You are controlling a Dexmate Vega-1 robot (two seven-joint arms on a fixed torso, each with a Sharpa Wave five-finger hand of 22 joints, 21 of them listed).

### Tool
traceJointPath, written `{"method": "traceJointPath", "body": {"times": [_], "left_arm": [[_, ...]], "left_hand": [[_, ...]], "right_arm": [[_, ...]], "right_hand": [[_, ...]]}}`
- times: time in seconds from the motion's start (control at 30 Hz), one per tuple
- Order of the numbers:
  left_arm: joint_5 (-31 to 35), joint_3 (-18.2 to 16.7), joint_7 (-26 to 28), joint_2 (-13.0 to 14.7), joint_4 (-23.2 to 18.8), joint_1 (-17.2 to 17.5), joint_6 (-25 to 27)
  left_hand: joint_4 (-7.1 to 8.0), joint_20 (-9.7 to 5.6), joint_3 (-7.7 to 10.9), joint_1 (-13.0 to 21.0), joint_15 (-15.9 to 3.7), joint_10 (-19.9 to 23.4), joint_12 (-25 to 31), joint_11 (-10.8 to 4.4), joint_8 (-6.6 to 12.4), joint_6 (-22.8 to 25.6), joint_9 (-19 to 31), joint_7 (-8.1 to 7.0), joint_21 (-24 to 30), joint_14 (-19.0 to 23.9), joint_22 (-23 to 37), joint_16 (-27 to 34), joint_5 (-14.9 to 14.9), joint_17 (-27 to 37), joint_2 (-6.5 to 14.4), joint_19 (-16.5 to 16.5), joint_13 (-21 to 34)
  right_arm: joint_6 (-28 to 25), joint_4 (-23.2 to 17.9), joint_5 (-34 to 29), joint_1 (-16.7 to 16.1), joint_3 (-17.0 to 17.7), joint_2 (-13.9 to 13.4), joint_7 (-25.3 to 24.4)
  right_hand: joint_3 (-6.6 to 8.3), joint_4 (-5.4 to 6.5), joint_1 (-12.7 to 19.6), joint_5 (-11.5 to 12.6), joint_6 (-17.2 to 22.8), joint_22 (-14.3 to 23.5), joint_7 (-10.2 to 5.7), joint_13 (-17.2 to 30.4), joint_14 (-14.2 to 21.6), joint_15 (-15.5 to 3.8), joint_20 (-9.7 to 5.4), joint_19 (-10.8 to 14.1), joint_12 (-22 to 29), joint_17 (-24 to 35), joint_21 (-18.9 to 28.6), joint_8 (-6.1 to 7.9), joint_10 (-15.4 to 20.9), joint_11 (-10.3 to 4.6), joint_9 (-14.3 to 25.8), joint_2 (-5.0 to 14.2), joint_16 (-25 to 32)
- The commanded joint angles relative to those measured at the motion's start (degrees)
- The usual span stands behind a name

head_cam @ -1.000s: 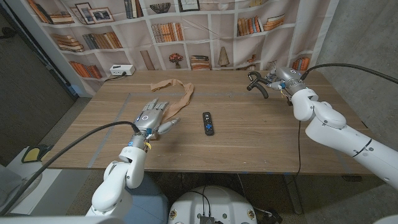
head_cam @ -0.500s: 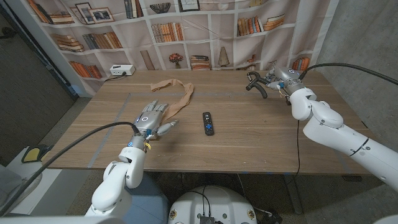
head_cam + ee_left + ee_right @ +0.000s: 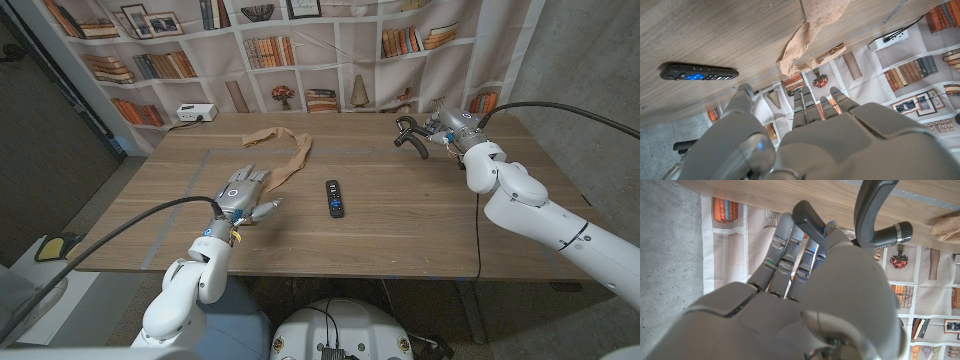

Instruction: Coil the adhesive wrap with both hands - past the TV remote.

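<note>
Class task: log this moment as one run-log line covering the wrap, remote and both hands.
tan adhesive wrap: uncoiled, far side | black TV remote: mid-table | left hand: near wrap, empty | right hand: far right, holding black curved handle

A printed bookshelf backdrop curtain (image 3: pixel 300 45) hangs behind the brown wooden table (image 3: pixel 400 225), with grey floor (image 3: pixel 60 210) beside it.

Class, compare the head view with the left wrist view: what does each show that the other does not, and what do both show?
Head view alone: the right hand at the table's far right, partly closed, and the table's whole top. Left wrist view alone: a close-up of the left hand's fingers. Both: the tan wrap lying loose, the remote, the open left hand and the bookshelf backdrop.
</note>
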Motion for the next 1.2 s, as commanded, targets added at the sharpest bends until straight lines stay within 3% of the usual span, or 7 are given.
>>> {"method": "traceJointPath", "body": {"times": [0.03,0.4,0.73,1.2], "left_arm": [[1.0,-0.7,-2.0,0.8,-0.8,0.6,-0.3],[2.6,-2.1,-3.6,1.4,-2.5,1.9,-0.3],[3.1,-3.7,-5.2,2.1,-3.6,3.2,-1.2],[4.2,-5.0,-6.7,2.1,-4.2,3.8,-2.0]], "left_hand": [[0.10,-2.21,1.01,6.0,-2.18,2.2,0.8,-0.42,0.30,0.2,0.4,-0.22,0.3,4.0,0.0,1.2,0.1,0.1,-1.6,2.9,0.6],[0.43,-1.52,1.63,11.9,-2.40,5.2,1.8,-2.08,1.73,4.1,0.8,-0.71,-0.3,5.8,0.0,0.8,0.0,0.0,-1.8,3.0,1.1],[0.53,-1.74,1.58,13.4,-2.27,5.4,1.7,-1.80,1.70,4.3,1.0,-0.47,-0.1,5.6,0.0,0.6,-0.1,0.0,-2.0,3.7,1.3],[1.19,-0.82,0.73,13.4,-1.83,4.9,1.4,-1.30,1.28,3.8,1.1,-0.64,-0.4,4.9,0.0,0.3,-0.3,0.1,-2.5,2.8,1.5]], "right_arm": [[-0.7,-1.0,-0.3,-0.4,0.0,0.2,-0.1],[-1.5,-2.4,-0.2,-1.6,0.8,-0.6,-0.4],[-2.1,-3.3,-0.3,-1.9,0.8,-0.9,-0.4],[-2.5,-3.3,-0.5,-1.5,0.5,-0.8,0.0]], "right_hand": [[3.89,-1.07,2.9,0.4,0.5,-0.2,-0.44,0.1,3.4,-8.81,-7.11,-0.4,0.2,0.3,0.3,-0.09,1.0,-0.34,0.3,3.34,0.0],[4.02,-1.08,2.8,0.4,0.4,-0.6,-0.39,0.2,3.4,-8.80,-7.13,-0.6,0.1,0.5,0.8,-0.15,1.2,-0.24,0.3,3.29,-0.2],[4.14,-1.14,2.7,0.4,0.4,-1.0,-0.40,0.2,3.5,-8.81,-7.16,-0.8,-0.1,0.7,1.3,-0.21,1.2,-0.36,0.3,3.17,-0.3],[4.28,-1.14,2.7,0.4,0.5,-1.3,-0.39,0.3,3.6,-8.82,-7.12,-1.0,-0.2,0.9,1.9,-0.22,1.3,-0.24,0.4,3.10,-0.5]]}}
